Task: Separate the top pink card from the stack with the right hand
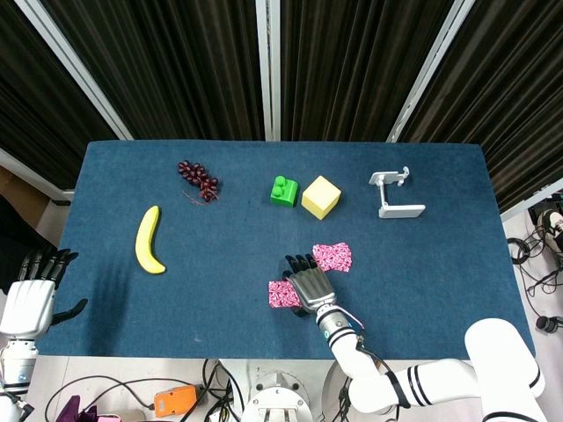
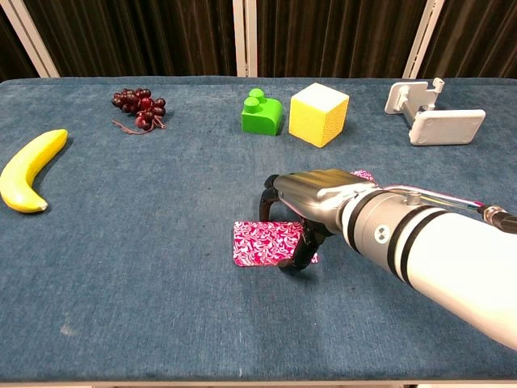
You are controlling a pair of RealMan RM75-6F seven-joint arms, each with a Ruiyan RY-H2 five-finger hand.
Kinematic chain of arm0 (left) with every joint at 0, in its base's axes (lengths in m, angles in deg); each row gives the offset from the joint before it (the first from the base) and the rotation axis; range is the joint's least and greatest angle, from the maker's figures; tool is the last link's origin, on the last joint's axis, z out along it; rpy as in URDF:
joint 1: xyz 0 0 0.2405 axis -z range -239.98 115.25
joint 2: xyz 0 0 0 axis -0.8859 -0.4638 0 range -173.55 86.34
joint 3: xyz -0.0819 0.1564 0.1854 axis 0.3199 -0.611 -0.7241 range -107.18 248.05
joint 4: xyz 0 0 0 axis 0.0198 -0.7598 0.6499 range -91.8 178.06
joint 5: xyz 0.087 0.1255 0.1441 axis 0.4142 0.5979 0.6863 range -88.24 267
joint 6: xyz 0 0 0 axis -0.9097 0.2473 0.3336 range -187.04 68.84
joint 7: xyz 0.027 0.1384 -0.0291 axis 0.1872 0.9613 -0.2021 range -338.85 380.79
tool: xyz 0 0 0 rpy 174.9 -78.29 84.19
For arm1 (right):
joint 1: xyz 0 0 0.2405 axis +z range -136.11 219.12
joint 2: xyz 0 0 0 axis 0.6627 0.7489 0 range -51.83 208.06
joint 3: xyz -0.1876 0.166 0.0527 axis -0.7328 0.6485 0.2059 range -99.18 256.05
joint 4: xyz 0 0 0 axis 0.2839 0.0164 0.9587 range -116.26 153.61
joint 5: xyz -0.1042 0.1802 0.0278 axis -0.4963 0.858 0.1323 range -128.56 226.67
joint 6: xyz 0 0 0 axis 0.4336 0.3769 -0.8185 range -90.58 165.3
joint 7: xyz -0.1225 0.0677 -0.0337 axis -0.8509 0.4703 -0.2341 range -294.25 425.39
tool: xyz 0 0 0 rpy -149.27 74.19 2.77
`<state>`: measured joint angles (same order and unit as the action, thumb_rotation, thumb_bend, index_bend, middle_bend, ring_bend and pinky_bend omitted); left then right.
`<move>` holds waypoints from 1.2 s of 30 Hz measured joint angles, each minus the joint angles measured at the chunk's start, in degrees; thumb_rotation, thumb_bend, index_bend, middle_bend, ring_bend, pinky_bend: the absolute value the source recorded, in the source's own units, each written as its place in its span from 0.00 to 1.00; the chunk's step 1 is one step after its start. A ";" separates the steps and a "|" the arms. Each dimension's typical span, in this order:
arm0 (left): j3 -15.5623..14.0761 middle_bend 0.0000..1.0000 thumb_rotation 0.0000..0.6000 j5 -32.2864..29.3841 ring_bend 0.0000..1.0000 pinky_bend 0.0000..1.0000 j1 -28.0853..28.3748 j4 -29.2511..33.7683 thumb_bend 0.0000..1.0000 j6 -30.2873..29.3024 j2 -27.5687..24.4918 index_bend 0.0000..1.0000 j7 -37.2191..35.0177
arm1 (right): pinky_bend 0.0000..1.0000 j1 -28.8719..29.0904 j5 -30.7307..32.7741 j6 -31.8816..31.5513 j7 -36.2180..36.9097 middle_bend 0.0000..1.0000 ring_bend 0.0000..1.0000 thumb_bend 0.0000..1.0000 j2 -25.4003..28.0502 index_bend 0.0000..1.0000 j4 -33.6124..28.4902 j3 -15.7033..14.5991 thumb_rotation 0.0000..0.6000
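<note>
The separating looks still to be done: a stack of pink cards (image 2: 271, 242) lies flat on the blue table (image 1: 440, 272), clearly apart from the other pink cards (image 1: 334, 256) just behind it — which the chest view mostly hides. The right hand (image 1: 310, 284) arches palm-down over the near stack's right end, fingers curled downward with the fingertips (image 2: 297, 263) at or on the top card; whether they press it I cannot tell. The next move probably calls for lifting the top card off the near stack. The left hand (image 1: 31, 294) hangs off the table's left edge, fingers slightly apart, holding nothing.
</note>
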<state>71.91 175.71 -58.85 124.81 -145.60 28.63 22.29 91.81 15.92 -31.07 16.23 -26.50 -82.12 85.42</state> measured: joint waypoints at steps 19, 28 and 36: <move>-0.13 0.13 1.00 -0.02 0.00 0.00 -0.40 -1.07 0.11 -0.32 0.46 0.17 -1.03 | 0.00 -1.10 -3.04 0.82 2.28 0.09 0.00 0.55 0.58 0.46 -0.73 -0.53 1.00; -0.16 0.13 1.00 0.26 0.00 0.00 -0.58 -1.51 0.11 -0.74 0.57 0.17 -1.61 | 0.01 -2.39 -5.47 0.44 4.41 0.09 0.00 0.55 3.95 0.46 -4.94 -0.58 1.00; -0.15 0.13 1.00 0.76 0.00 0.00 -0.51 -1.47 0.11 -1.02 0.58 0.17 -1.87 | 0.01 -5.27 -9.83 -1.01 7.46 0.09 0.00 0.55 13.21 0.46 -10.99 -1.74 1.00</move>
<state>71.76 176.48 -59.36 123.33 -146.61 29.21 20.42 86.53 6.09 -32.08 23.68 -13.29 -93.11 83.68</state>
